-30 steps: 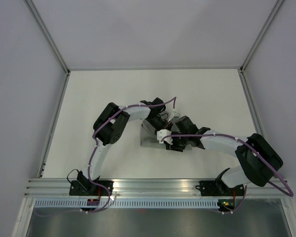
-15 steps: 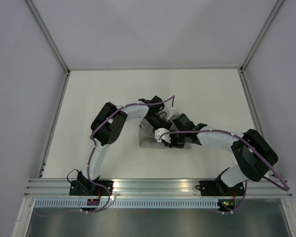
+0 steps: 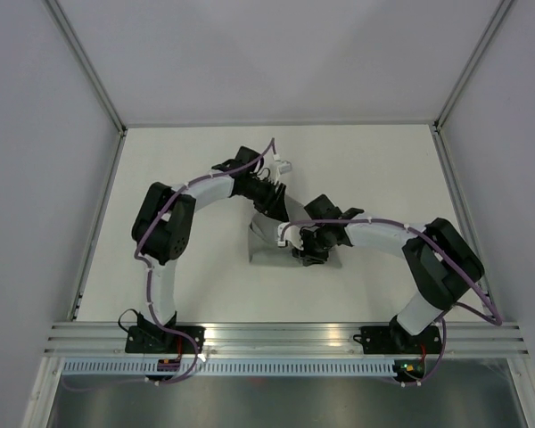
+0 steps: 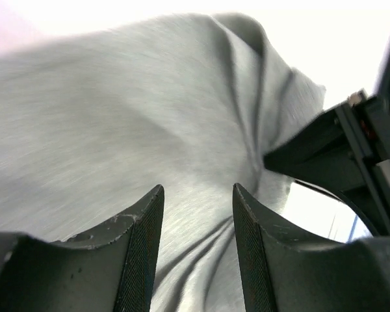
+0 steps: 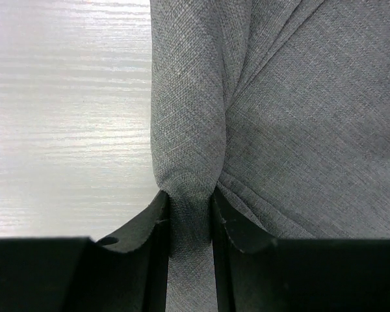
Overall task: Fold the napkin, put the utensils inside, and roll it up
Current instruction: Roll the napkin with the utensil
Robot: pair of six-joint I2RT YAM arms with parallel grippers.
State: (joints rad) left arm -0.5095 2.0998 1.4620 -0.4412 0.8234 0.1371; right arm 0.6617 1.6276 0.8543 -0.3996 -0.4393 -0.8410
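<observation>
Napkin (image 3: 266, 250) sits mid-table, bunched up between the two arms rather than flat. The right wrist view shows creases and one rolled ridge. Right gripper (image 5: 190, 209) is nearly closed and pinches that ridge at the napkin's border with bare table. Left gripper (image 4: 196, 195) hangs at the napkin's far side with its fingers parted and nothing between them, cloth just beyond. Utensils aren't visible in any view, so can't tell if they're wrapped inside.

Progress guess: the fold looks done and the roll partway, loose and uneven. Tightening and finishing the roll is left.

Room: bare table (image 3: 178, 169) lies all round the napkin, with the side walls well apart from it. The tight spot is over the napkin itself, where the right arm (image 4: 325, 149) sits close beside the left gripper.
</observation>
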